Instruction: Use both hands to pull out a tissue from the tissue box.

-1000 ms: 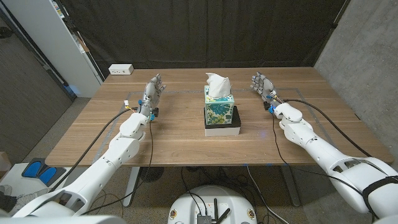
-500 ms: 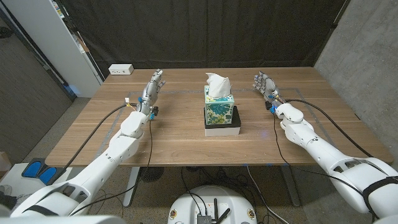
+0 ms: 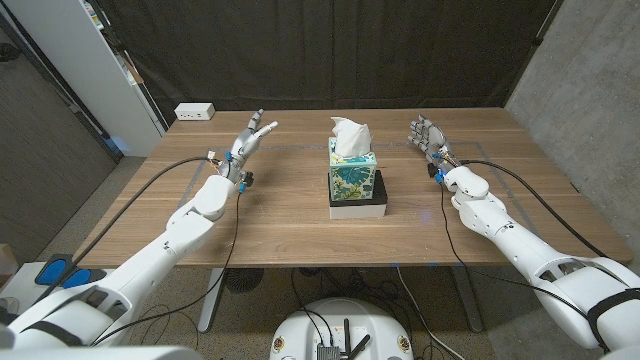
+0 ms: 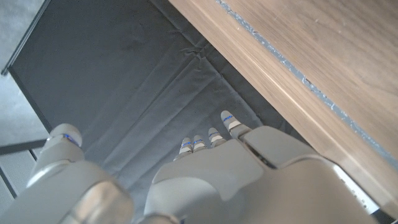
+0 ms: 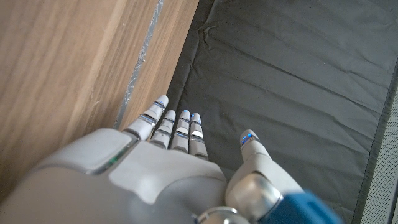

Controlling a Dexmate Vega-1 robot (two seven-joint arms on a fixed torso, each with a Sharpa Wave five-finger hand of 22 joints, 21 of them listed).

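Hands flanking box, nothing grasped yet.

Tissue box (image 3: 352, 178) upright at mid-table (image 3: 280, 215), seated in a black-and-white holder (image 3: 360, 205), so likely braced against tipping; white tissue (image 3: 350, 135) standing proud of the top slot, easy to pinch. Left hand (image 3: 250, 140) well apart on one side, raised off the wood, fingers (image 3: 262, 128) spread and angled toward the box, holding nothing. Right hand (image 3: 427, 136) well apart on the other side, on edge, fingers extended and close together, thumb set apart, likewise empty. Roughly mirrored placement probably meant to let one hand steady the box while the other plucks. Wrist views: fingertips (image 4: 227, 118) reaching past the table edge toward a dark curtain (image 5: 298, 74). White power strip (image 3: 195, 112) at the far corner, out of the way.
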